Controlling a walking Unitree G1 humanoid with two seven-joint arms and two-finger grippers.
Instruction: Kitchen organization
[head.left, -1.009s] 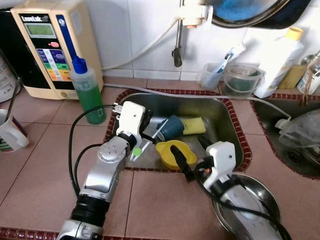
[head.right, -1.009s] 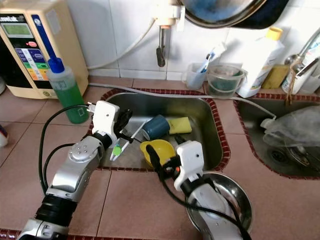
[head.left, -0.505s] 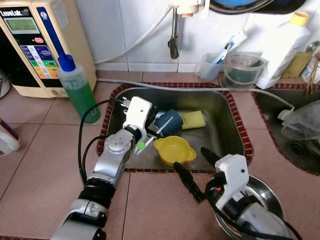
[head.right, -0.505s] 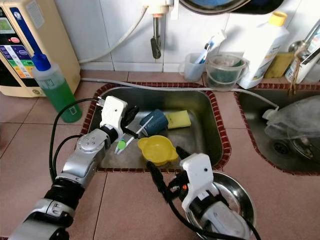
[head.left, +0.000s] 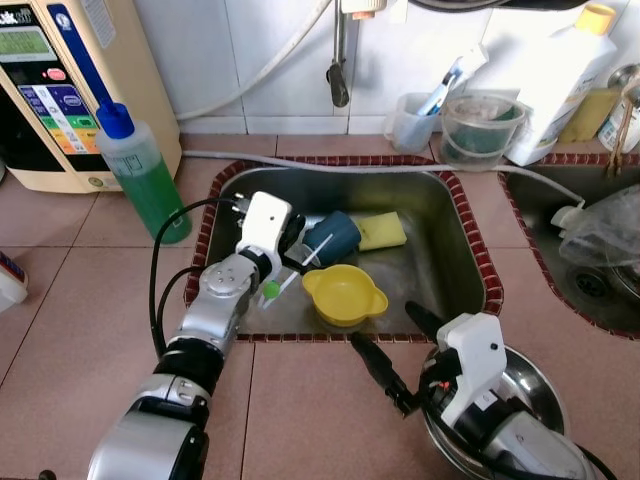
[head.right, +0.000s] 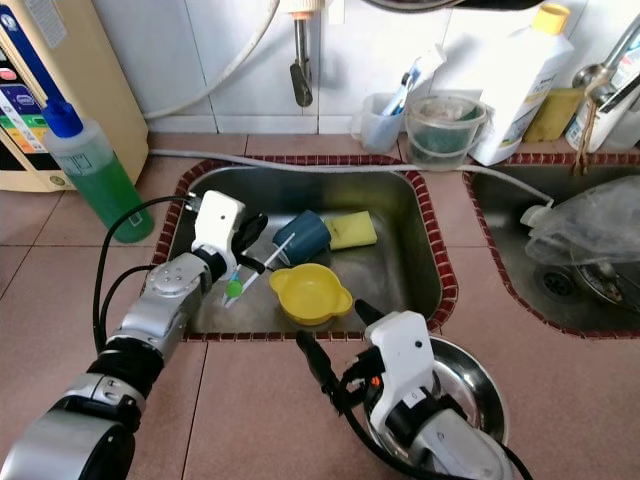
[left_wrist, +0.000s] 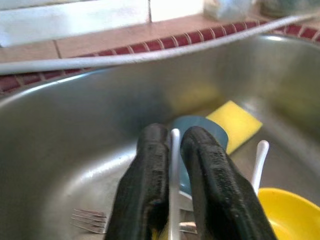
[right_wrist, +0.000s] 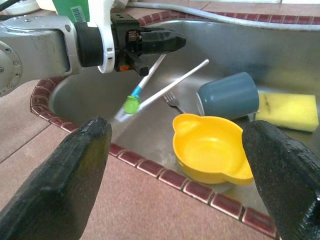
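Note:
Inside the steel sink (head.left: 455, 235), my left gripper (head.left: 297, 243) is shut on a thin white utensil (right_wrist: 148, 76) whose blue and green tip (head.left: 270, 291) hangs toward the sink floor. In the left wrist view its fingers (left_wrist: 150, 165) pinch the white handle. A second white stick (right_wrist: 175, 80) leans by a blue cup (head.left: 335, 235) lying on its side. A yellow bowl (head.left: 344, 293) sits near the sink's front rim, with a yellow sponge (head.left: 381, 230) to the right of the cup. My right gripper (head.left: 395, 345) stands wide open over the counter, just in front of the bowl and apart from it.
A fork (right_wrist: 172, 101) lies on the sink floor. A steel bowl (head.left: 530, 380) sits under my right arm. A green soap bottle (head.left: 140, 175) and a water machine (head.left: 60, 90) stand at the left. The tap (head.left: 338, 80) hangs over the sink. A plastic bag (head.left: 600, 235) lies in the right-hand sink.
My right gripper has drawn back from the yellow bowl's rim to the counter in front of the sink. The left gripper keeps its hold on the utensil. The camera has shifted.

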